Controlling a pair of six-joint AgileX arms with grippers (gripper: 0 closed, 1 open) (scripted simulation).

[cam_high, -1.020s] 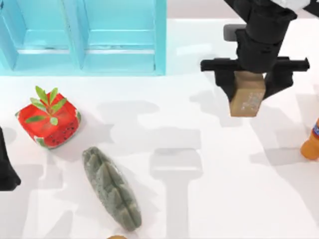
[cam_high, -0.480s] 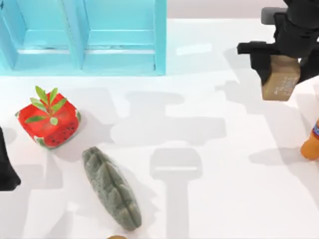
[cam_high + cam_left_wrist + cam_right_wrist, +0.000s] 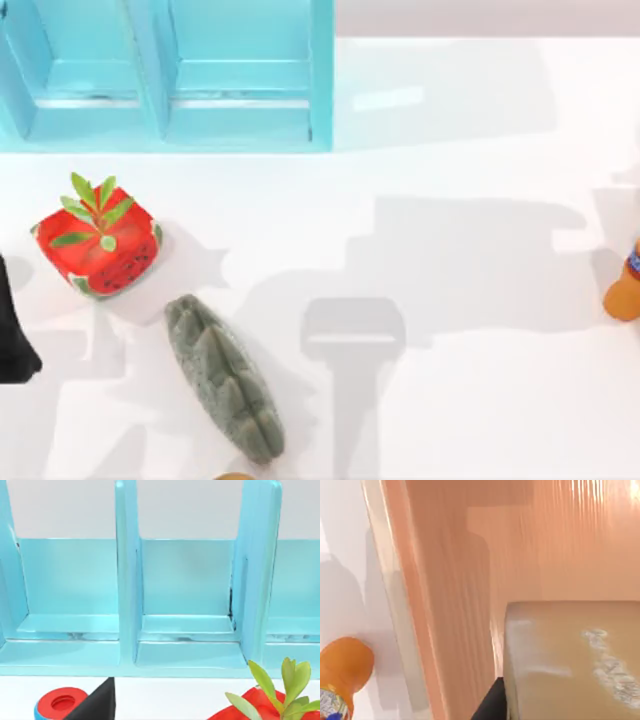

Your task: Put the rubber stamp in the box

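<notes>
The rubber stamp [image 3: 570, 660], a tan-brown block with faint white print marks, sits close up in the right wrist view. My right gripper [image 3: 570, 711] is shut on it, and one black finger [image 3: 490, 706] presses against its side. Behind the stamp is the box [image 3: 460, 580], peach-orange with ribbed walls and a pale rim. The stamp hangs over the box's inside. My left gripper [image 3: 10, 335] is parked at the table's left edge, near the red cube.
A blue shelf unit [image 3: 170, 75] stands at the back left. A red watermelon-print cube with a green sprig [image 3: 98, 245] and a long grey-green ridged object [image 3: 222, 377] lie front left. An orange bottle [image 3: 625, 285] stands at the right edge, beside the box.
My right arm has carried the stamp to the right, out of the top view's frame. The left arm and the table objects have not moved.
</notes>
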